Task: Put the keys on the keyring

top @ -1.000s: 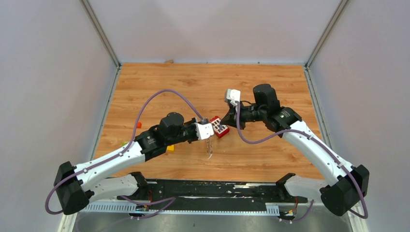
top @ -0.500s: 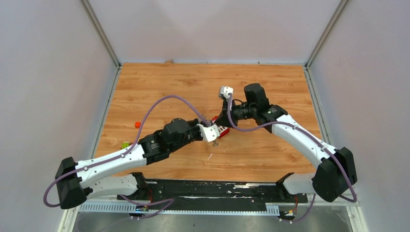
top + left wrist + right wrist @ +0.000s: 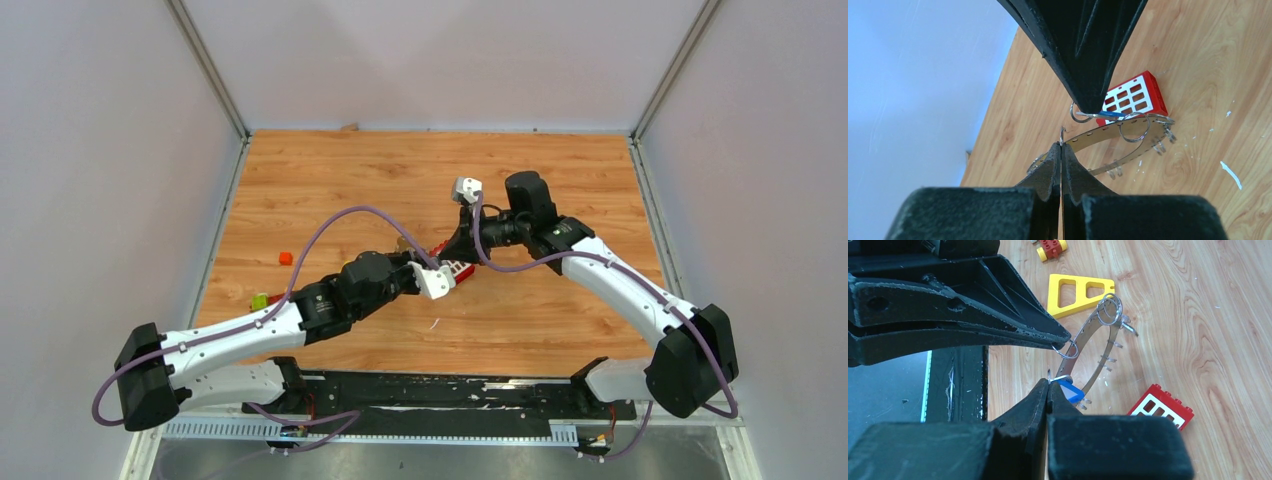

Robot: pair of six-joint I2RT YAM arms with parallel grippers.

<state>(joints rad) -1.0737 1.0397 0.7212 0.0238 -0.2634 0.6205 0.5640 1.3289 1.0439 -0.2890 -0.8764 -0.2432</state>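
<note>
The keyring (image 3: 1085, 332), a thin band ring fringed with small silvery keys, hangs tilted above the table; it also shows in the left wrist view (image 3: 1108, 132). My left gripper (image 3: 1061, 145) is shut on a small split ring at the keyring's edge. My right gripper (image 3: 1049, 383) is shut on the small ring of the blue-headed key (image 3: 1069, 390), tip to tip with the left gripper. In the top view the left gripper (image 3: 443, 283) and right gripper (image 3: 452, 252) meet over the table's middle. The black-headed key is out of view.
A red block with white squares (image 3: 1160, 407) lies under the grippers, also in the top view (image 3: 458, 268). A yellow triangular frame (image 3: 1078, 292) lies beside the ring. An orange bit (image 3: 285, 258) and a green bit (image 3: 259, 300) lie at the left.
The right arm has moved slightly left and down, still close to the left gripper. The left arm has barely moved and still holds the keyring above the table beside the red block.
</note>
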